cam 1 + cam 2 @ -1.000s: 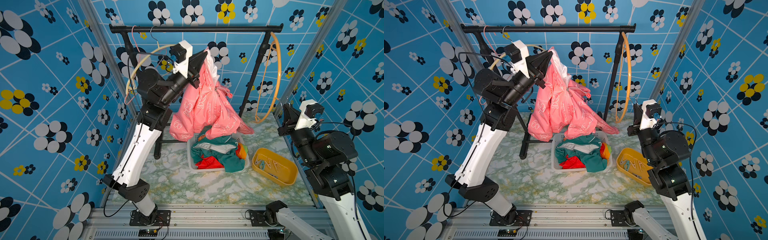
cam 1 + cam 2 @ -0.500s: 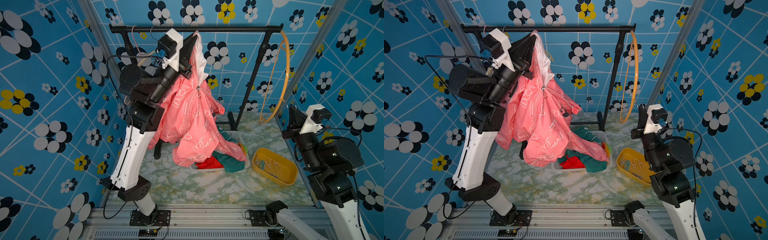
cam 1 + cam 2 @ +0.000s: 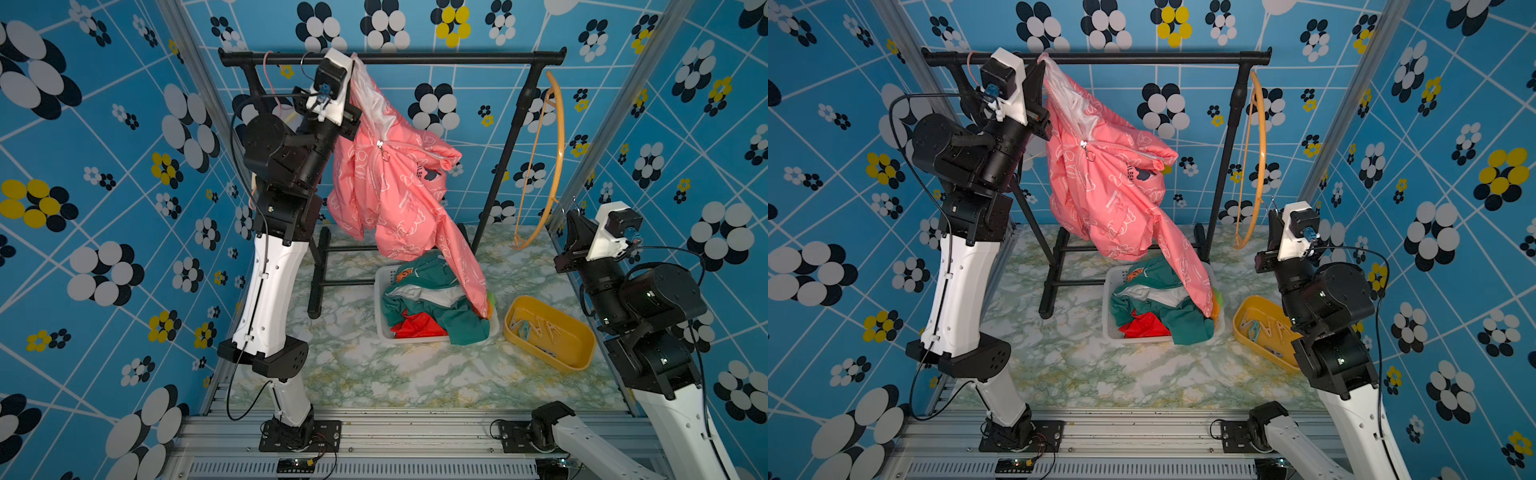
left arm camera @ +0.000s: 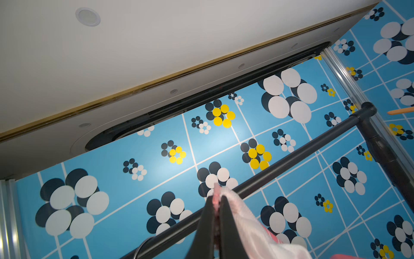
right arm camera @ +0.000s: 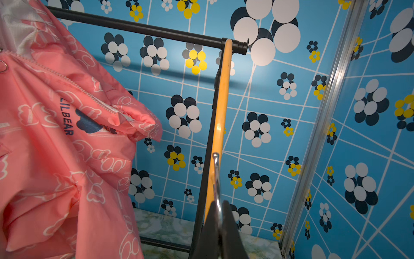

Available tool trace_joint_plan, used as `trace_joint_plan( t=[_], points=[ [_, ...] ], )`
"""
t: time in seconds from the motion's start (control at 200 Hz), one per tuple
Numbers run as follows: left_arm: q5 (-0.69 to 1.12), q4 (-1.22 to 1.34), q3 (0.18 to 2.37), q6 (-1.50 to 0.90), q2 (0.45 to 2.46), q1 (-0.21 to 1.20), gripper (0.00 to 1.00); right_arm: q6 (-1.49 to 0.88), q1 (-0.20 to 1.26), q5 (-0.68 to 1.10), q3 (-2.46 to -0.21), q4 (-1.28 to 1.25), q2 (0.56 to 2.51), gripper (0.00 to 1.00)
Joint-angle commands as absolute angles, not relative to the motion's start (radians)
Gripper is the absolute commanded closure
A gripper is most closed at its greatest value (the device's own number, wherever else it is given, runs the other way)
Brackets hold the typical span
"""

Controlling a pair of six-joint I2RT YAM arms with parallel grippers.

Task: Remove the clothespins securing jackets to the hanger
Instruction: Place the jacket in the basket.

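My left gripper (image 3: 354, 62) (image 3: 1040, 68) (image 4: 216, 197) is raised beside the rack bar, shut on the collar edge of the pink jacket (image 3: 395, 187) (image 3: 1108, 178) (image 5: 56, 145). The jacket hangs from it, one sleeve trailing into the white basket. The green jacket (image 3: 432, 274) and the red jacket (image 3: 419, 326) lie crumpled in that basket. My right gripper (image 3: 572, 214) (image 3: 1273, 216) (image 5: 218, 204) is shut on the metal hook of the bare orange hanger (image 3: 559, 145) (image 5: 221, 112), which is held in front of the rack's right post. Several clothespins (image 3: 536, 330) lie in the yellow tray.
The black rack bar (image 3: 415, 58) spans the back on two posts. The white basket (image 3: 380, 291) stands mid-table with the yellow tray (image 3: 590, 349) to its right. Other hanger hooks (image 3: 266, 68) sit on the bar's left end behind my left arm.
My left gripper has carried the pink jacket up and to the left, close to the rack bar, so it hangs longer. My right gripper and the hanger have shifted only slightly.
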State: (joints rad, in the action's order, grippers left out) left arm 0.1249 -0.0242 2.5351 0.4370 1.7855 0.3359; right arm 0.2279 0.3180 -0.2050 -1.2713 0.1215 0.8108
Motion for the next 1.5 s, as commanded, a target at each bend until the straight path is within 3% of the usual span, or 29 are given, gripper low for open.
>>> trace_joint_plan(
  t=[0.0,0.175,0.34,0.525,0.839,1.094,1.359,1.499],
  points=[
    [0.13,0.116,2.5,0.349,1.709,0.327,1.0,0.216,0.314,-0.218,-1.279,0.055,0.805,1.0],
    [0.19,0.089,2.462,0.254,1.687,0.316,1.0,0.219,0.314,-0.221,-1.276,0.059,0.803,1.0],
    [0.401,0.24,2.081,0.039,1.514,0.361,1.0,0.233,0.314,-0.241,-1.255,0.045,0.791,1.0],
    [0.44,0.275,1.795,0.095,1.408,0.536,1.0,0.241,0.314,-0.245,-1.237,0.04,0.778,1.0],
    [0.491,0.239,1.909,0.032,1.603,0.655,1.0,0.248,0.314,-0.274,-1.174,0.014,0.753,1.0],
    [0.428,0.295,1.747,0.003,1.658,0.708,1.0,0.244,0.313,-0.283,-1.12,-0.001,0.707,1.0],
    [0.326,0.462,1.214,-0.122,1.51,0.711,1.0,0.239,0.314,-0.268,-1.104,-0.018,0.704,1.0],
    [0.284,0.355,1.114,-0.138,1.513,0.717,1.0,0.228,0.314,-0.245,-1.12,-0.02,0.736,1.0]
  ],
)
